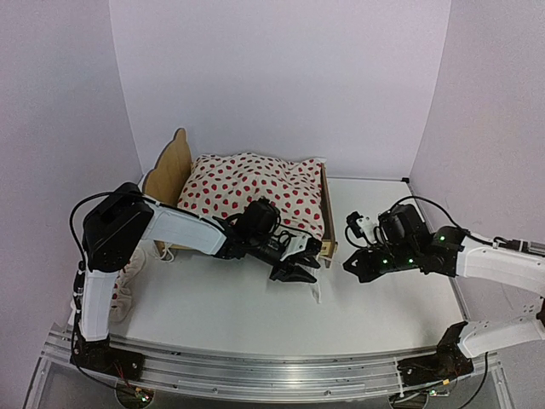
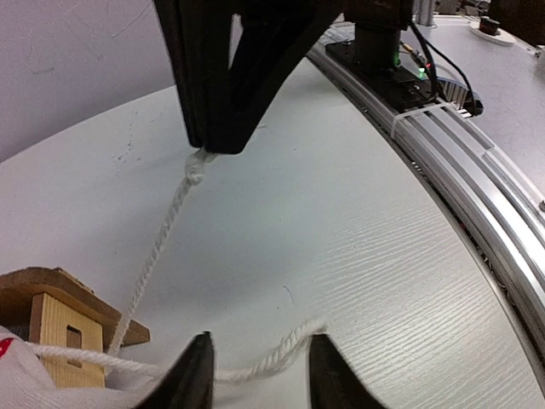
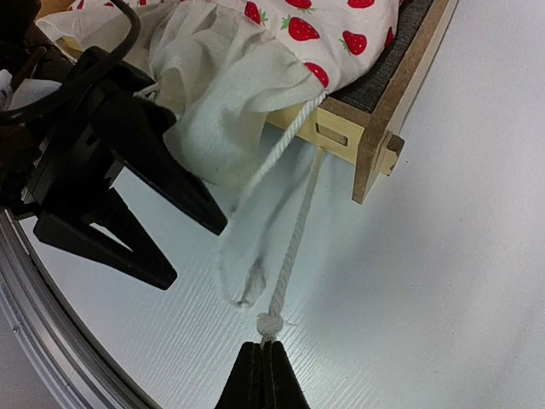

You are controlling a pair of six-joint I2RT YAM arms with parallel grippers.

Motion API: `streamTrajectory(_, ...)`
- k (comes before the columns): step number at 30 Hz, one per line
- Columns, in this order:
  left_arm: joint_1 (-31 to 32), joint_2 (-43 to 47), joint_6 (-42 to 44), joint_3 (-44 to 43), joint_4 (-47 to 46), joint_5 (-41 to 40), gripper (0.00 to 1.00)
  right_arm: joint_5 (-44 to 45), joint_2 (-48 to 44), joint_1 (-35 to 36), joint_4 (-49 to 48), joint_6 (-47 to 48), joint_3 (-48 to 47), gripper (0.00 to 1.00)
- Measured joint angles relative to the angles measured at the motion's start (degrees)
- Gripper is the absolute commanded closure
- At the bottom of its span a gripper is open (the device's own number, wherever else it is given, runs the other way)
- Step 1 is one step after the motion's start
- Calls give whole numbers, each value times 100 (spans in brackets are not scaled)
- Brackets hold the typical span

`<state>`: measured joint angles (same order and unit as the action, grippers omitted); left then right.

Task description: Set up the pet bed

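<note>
**A:** Left claw (image 1: 294, 271) first, from the overhead camera. It hangs low at the near foot corner of the pet bed (image 1: 174, 162), and the right claw (image 1: 356, 262) is just beside it, across that corner. The bed stands toward the back of the table, headboard on the left, with a strawberry-print cushion (image 1: 255, 192) piled on it.

**B:** Holding anything?

**A:** Too small to tell from up there. The left wrist camera settles it: the left fingers (image 2: 197, 379) stand apart. A slack cord (image 2: 272, 358) lies on the table (image 2: 383, 256) between them, gripped by nothing. A taut cord (image 2: 157, 247) runs from the bed's corner up to the right claw.

**B:** Why stretched like that?

**A:** My guess is that the right claw holds one tie end clear so the left can take the other.

**B:** And the right wrist camera?

**A:** The right fingers (image 3: 251, 383) are pressed together, clamped on the knot (image 3: 269, 324) of the taut cord. A grey mattress pad (image 3: 383, 81) shows under the cushion, and white ruffled cloth (image 3: 221, 102) spills over the frame. I can read no brand or writing anywhere.
</note>
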<state>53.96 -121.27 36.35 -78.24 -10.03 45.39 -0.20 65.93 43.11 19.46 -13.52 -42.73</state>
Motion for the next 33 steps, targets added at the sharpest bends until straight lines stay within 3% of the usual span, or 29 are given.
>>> streamTrajectory(9, 39, 2, 264, 12, -40, -544, 32, -363, 276, -1, 103, -33, -208, 100)
streamTrajectory(17, 43, 2, 35, -134, -294, -535, 35, -882, 608, -7, 47, -179, -457, 100)
streamTrajectory(23, 58, 0, -77, -164, -589, -499, 51, -1138, 676, -7, -72, -278, -527, 100)
streamTrajectory(27, 82, -50, -81, -168, -712, -451, 70, -1209, 707, -7, -156, -307, -576, 100)
streamTrajectory(31, 111, -132, -248, -170, -830, -367, 99, -1249, 794, -7, -197, -308, -652, 100)
streamTrajectory(33, 114, -140, -300, -168, -871, -363, 100, -1237, 854, -7, -224, -309, -670, 94)
